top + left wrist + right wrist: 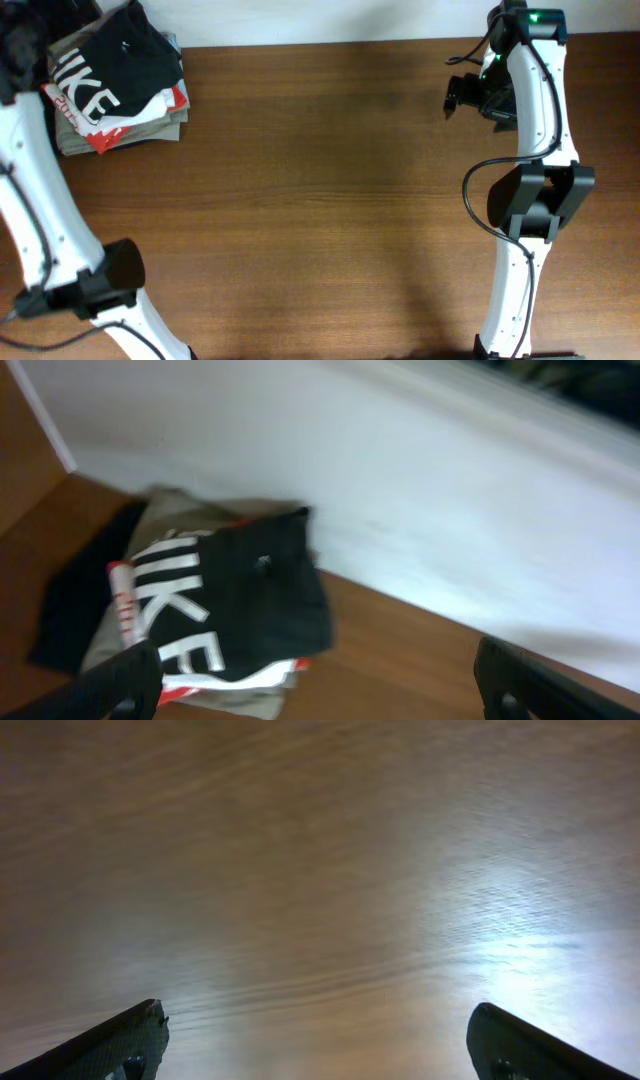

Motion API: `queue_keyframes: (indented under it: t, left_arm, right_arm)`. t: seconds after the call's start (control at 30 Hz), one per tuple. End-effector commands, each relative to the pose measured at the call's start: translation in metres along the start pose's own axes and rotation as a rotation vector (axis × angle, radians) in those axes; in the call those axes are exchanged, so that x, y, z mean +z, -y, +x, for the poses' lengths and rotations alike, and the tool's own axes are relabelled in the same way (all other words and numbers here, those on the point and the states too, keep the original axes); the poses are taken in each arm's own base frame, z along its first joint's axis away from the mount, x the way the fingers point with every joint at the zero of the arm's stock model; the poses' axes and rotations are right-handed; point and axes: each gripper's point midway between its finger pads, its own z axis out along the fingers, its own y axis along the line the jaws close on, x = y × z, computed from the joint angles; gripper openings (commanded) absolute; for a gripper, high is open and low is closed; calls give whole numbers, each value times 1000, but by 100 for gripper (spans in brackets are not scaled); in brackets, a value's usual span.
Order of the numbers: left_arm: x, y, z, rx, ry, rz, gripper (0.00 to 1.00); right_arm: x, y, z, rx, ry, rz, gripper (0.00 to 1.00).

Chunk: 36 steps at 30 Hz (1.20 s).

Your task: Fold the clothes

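A pile of folded clothes point(115, 85) lies at the far left corner of the wooden table point(320, 200). A black shirt with white lettering is on top, over red-and-white and grey pieces. The pile also shows in the left wrist view point(200, 610). My left gripper point(320, 685) is open and empty, hovering in front of the pile; in the overhead view it sits at the far left edge point(15, 50). My right gripper point(315, 1045) is open and empty over bare wood; in the overhead view it is at the far right point(465, 95).
A white wall point(420, 490) runs along the table's far edge right behind the pile. The right arm's black cable point(480, 190) loops over the table on the right side.
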Motion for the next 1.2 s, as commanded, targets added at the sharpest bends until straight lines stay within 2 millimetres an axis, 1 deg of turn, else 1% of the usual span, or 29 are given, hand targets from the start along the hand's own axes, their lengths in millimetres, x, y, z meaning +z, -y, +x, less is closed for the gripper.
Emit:
queue_keyframes:
  t: [0.0,0.03,0.1,0.13,0.17,0.2,0.27,0.3,0.33,0.37,0.4,0.47,0.57,0.6,0.63,0.73,0.77,0.8,0.83,0.87,0.9,0.93,1.0,1.03,1.07,1.13,1.17]
  left_arm:
    - [-22,16,27,-7,-116,97,99]
    - [-26,14,37,-16,-159,87,99]
    - [-29,10,55,-30,-232,69,99]
    - [-31,8,64,-37,-271,59,99]
    - [-33,6,73,-44,-307,51,99]
    - [-35,5,77,-47,-323,47,99]
    - [-36,5,80,-51,-338,43,99]
    - [-36,5,80,-51,-338,43,99]
    - [-36,5,80,-50,-338,43,99]
    - [-36,5,80,-51,-338,43,99]
    - [-36,5,80,-50,-338,43,99]
    - [-36,5,80,-50,-338,43,99]
    - [-36,5,80,-50,-338,43,99]
    - [-36,5,80,-51,-338,43,99]
    - [-36,5,80,-51,-338,43,99]
    - [-36,5,80,-51,-338,43,99]
    - [-36,5,80,-50,-338,43,99]
    - [-36,5,80,-50,-338,43,99]
    - [-36,5,80,-50,-339,43,99]
    - [-36,5,80,-50,-338,43,99]
    - [-36,5,80,-50,-338,43,99]
    - [-36,5,80,-50,-338,43,99]
    - [-36,5,80,-50,-338,43,99]
    - [-36,5,80,-50,-338,43,99]
    - [-36,5,80,-50,-338,43,99]
    - [-36,5,80,-51,-338,43,99]
    - [-36,5,80,-50,-338,43,99]
  right_arm:
    - [-61,-36,13,-46,89,-206,99]
    - [-96,-43,23,-72,164,-232,99]
    - [-153,-55,48,-138,293,-259,99]
    - [-203,-63,78,-229,420,-271,99]
    - [-245,-63,108,-271,543,-251,99]
    - [-268,-62,128,-295,615,-244,99]
    - [-316,-54,175,-337,761,-283,99]
    - [-337,-44,199,-341,833,-305,99]
    - [-346,-40,210,-342,865,-315,99]
    - [-359,-33,226,-344,912,-328,99]
    - [-366,-28,237,-346,944,-338,99]
    - [-376,-22,253,-348,986,-351,99]
    - [-377,-20,254,-346,992,-346,99]
    - [-374,-18,249,-376,992,-304,99]
    - [-371,-18,250,-413,991,-282,99]
    - [-353,-5,269,-418,978,-261,99]
    - [-346,1,268,-395,1004,-251,99]
    - [-330,8,264,-365,1028,-242,99]
    - [-305,11,261,-352,1049,-244,99]
    - [-292,12,260,-352,1071,-248,99]
    - [-258,13,254,-351,1118,-254,99]
    - [-240,13,249,-352,1166,-264,99]
    - [-187,13,238,-334,1285,-304,99]
    - [-164,12,233,-312,1374,-341,99]
    - [-145,13,229,-282,1449,-385,99]
    - [-113,14,224,-234,1521,-455,99]
    - [-102,15,222,-211,1544,-480,99]
